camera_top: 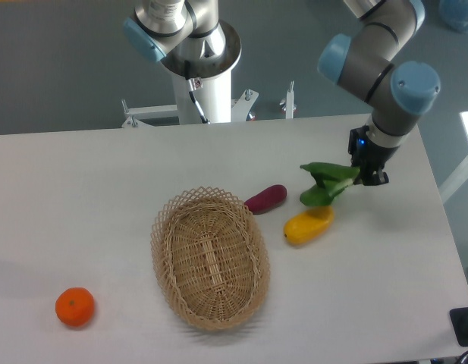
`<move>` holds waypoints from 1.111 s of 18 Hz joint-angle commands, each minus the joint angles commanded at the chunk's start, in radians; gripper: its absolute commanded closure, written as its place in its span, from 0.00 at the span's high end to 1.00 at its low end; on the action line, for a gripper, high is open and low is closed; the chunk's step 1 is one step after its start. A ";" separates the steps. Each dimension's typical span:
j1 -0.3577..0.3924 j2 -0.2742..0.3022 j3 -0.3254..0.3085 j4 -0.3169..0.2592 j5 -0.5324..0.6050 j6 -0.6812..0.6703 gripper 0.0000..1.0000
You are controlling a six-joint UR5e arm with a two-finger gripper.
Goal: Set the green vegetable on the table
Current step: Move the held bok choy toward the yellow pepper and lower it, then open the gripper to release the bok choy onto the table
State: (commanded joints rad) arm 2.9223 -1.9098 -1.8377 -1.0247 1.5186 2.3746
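Green vegetable (325, 184) held aloft.
The gripper (365, 174) pinches its stalk end (leaves drooping left) above the yellow fruit (309, 224), clear of the table (82, 197).

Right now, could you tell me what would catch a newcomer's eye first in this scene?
Probably the green vegetable dangling from the gripper above the yellow fruit, right of centre. Next, the oval wicker basket, empty, mid-table, and the lone orange near the front left corner.

Grey tubular arm (368, 64) with light-blue joint caps, ending in a small black pincer (368, 173).
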 joint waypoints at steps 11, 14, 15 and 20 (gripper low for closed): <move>-0.024 0.049 -0.043 -0.002 -0.055 -0.133 1.00; -0.044 0.052 0.007 -0.012 -0.051 -0.155 1.00; -0.049 0.051 0.024 -0.015 -0.051 -0.156 1.00; -0.100 0.003 0.153 -0.047 -0.037 -0.290 1.00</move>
State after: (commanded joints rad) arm 2.8227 -1.9066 -1.6847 -1.0720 1.4818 2.0849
